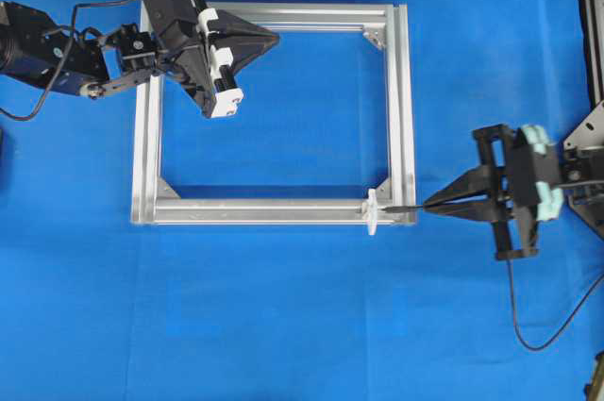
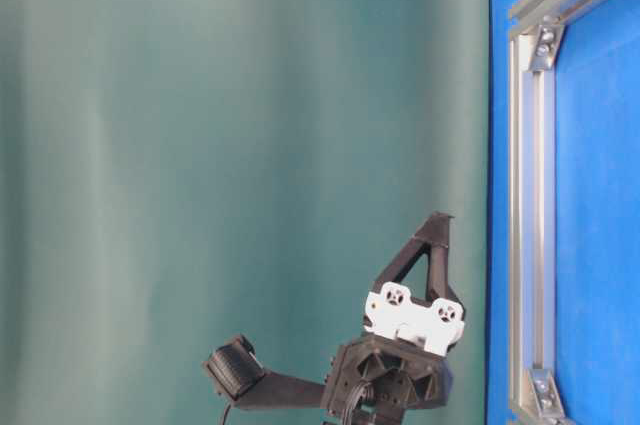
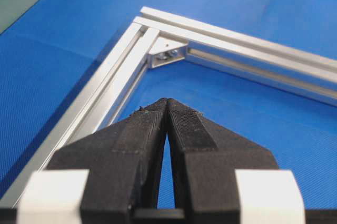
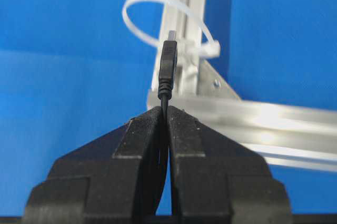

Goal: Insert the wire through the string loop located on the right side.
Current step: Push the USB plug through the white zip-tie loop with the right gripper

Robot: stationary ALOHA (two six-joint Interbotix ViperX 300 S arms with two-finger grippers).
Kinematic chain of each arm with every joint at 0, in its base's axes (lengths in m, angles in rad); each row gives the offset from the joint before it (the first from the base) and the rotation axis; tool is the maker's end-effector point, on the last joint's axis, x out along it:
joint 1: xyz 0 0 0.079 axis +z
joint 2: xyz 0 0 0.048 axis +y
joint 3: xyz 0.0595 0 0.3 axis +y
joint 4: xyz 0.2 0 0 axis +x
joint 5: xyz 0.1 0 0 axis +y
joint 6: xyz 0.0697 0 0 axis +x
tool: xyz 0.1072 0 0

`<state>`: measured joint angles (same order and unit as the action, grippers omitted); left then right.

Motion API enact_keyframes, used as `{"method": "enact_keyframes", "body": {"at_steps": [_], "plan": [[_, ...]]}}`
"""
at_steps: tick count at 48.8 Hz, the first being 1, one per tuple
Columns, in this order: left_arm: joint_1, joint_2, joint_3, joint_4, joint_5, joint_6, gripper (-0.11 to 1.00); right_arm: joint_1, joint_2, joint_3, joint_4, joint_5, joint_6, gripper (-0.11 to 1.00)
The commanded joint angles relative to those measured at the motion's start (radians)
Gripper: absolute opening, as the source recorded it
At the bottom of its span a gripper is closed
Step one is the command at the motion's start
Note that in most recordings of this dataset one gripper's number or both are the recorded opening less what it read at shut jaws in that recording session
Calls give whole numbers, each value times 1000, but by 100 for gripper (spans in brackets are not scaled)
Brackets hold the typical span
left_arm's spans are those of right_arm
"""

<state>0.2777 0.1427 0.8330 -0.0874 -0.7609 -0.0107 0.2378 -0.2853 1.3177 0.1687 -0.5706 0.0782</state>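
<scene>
Now your right gripper point(image 4: 166, 110) pinches the wire point(image 4: 168, 63), plug seemingly just short of the string loop point(image 4: 158, 10); left gripper point(image 3: 167, 103) jaws pressed together.

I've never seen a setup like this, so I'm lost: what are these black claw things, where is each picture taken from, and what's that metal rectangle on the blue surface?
They are two robot arms, each ending in a pincer called a gripper. One picture looks down from above, one from table level, and two from cameras on the wrists. On the blue table lies a silver rectangular metal frame with a small white string loop tied to it. The right gripper is shut on a thin black wire with a plug end, pointed at the loop. The left gripper is shut and holds nothing.
</scene>
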Motion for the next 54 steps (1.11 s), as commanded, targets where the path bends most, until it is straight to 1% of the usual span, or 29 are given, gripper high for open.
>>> {"method": "enact_keyframes", "body": {"at_steps": [1,7,12,22,35,41,54], "plan": [[0,-29,-15,3,-11,0,0,3,49,-55,-2,-31,0,-3],[0,-29,-15,3,-11,0,0,3,117,-120,-2,-32,-2,-3],[0,-31,-14,3,-11,0,0,3,153,-150,-2,-35,-3,-3],[-8,-29,-17,3,-11,-2,0,3,175,-172,-2,-64,-3,-3],[-25,-29,-17,3,-6,-3,0,3,176,-169,3,-64,-3,-3],[-77,-29,-15,3,-6,-11,0,3,176,-169,2,-61,-3,-3],[-281,-34,17,3,-9,-64,0,3,176,-169,2,-60,-3,-3]]}}
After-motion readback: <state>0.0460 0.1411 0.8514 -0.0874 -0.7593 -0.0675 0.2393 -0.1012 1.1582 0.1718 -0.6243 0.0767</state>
